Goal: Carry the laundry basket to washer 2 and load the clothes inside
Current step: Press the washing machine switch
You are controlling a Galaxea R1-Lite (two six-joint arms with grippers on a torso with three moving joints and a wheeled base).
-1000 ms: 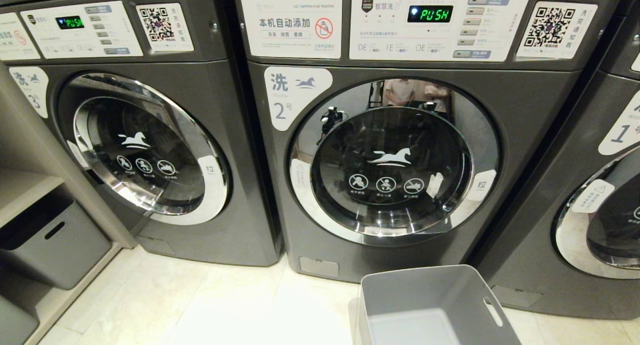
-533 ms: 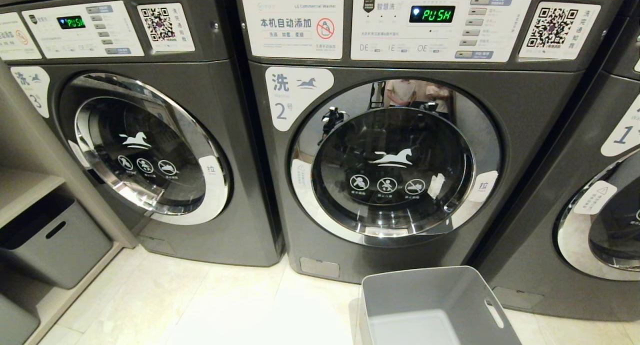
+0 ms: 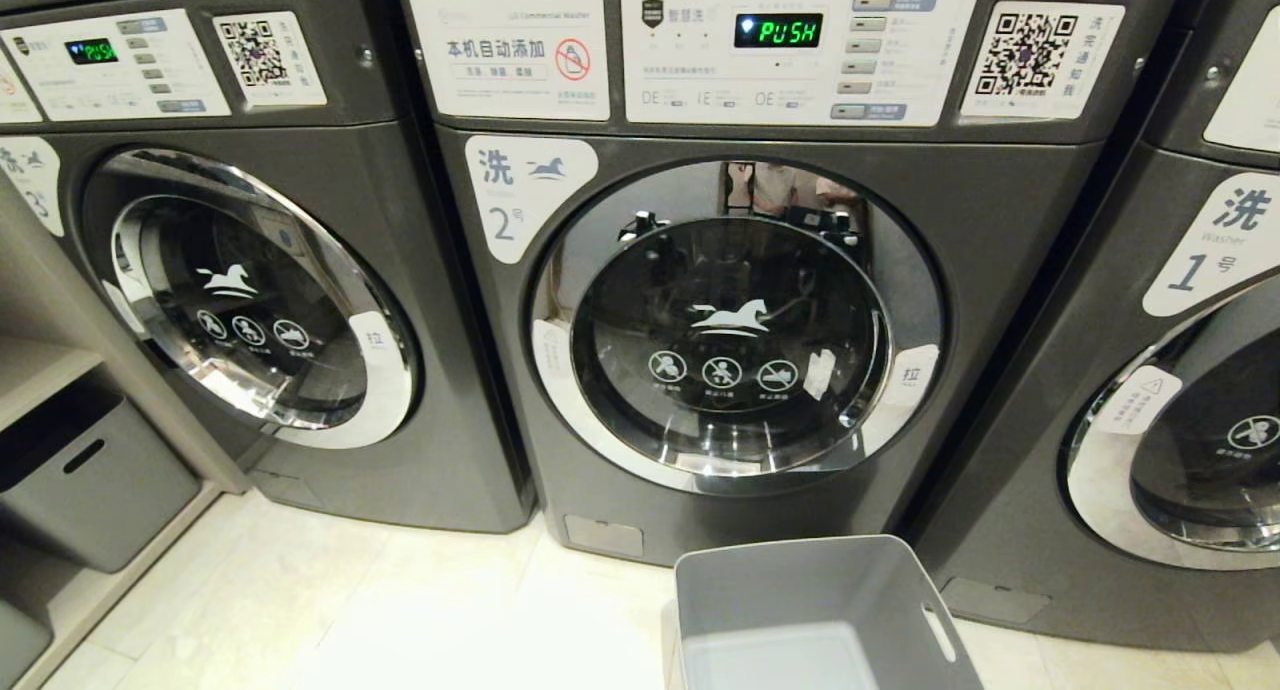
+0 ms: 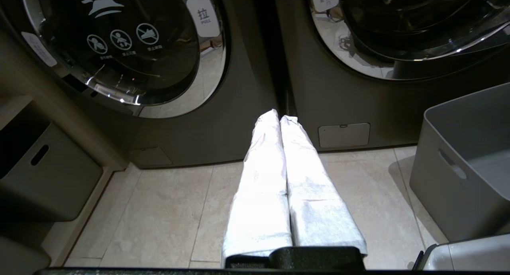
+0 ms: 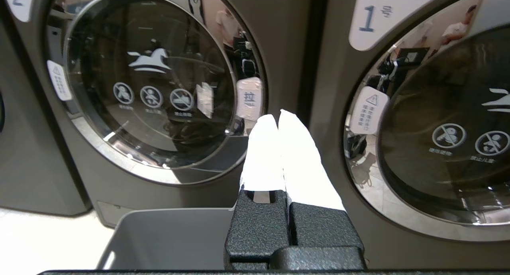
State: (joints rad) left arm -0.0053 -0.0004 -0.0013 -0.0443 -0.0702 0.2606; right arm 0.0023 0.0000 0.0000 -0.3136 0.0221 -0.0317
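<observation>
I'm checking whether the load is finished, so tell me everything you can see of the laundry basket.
The laundry basket is a grey, smooth-walled plastic tub with rounded corners, open at the top, standing upright on the pale tiled floor just in front of washer 2, toward its right side. A slot handle is cut into its short right wall, and another shows in the left wrist view. As much of its inside as shows looks empty, with no clothes visible. Neither claw touches it.
</observation>
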